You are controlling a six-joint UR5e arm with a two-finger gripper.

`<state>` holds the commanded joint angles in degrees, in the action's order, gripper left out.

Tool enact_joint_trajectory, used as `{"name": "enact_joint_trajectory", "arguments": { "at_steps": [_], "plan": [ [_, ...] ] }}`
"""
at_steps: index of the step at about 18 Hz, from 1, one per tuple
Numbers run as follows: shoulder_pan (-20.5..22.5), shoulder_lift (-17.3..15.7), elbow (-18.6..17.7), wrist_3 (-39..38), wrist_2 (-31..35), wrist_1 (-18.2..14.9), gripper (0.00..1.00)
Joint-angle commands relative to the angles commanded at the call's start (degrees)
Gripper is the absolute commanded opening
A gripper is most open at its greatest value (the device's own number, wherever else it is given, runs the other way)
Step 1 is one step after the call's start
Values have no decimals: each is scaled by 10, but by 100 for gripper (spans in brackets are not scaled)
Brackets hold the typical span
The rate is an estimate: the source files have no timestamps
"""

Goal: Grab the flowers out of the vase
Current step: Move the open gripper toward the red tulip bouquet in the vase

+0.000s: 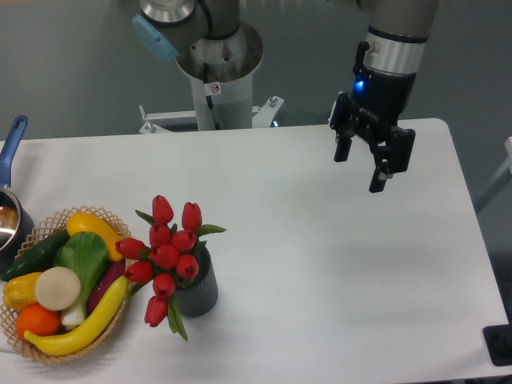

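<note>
Flowers (166,254) stood in vase (198,290), lower left of frame, beside basket (80,352). Gripper (364,172) upper right, jaws apart, empty. Judged light, soft; grip bunched stems above rim.

Even, bright overhead light washes the white tabletop (320,280), which reads slightly bluish and shows no harsh glare. Shadows are soft and short: a faint grey one lies just right of the vase (198,288), and another rims the basket (72,352) near the front left corner. Focus is fair throughout, with mild softness and compression grain on the tulips (166,254) and gripper (362,170).
</note>
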<state>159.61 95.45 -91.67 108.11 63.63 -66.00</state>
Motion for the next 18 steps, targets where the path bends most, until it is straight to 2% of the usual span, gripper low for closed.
{"name": "enact_joint_trajectory", "arguments": {
  "at_steps": [4,7,10,13,16,18],
  "plan": [
    [-4,-8,-10,-20,-6,1,100],
    [-4,-13,-38,-58,-32,3,100],
    [-5,-18,-65,-76,-41,32,100],
    [-6,-23,-72,-183,-66,40,100],
    [-11,-18,-73,-202,-79,47,100],
    [-18,-15,-79,-237,-131,47,100]
  ]
}}
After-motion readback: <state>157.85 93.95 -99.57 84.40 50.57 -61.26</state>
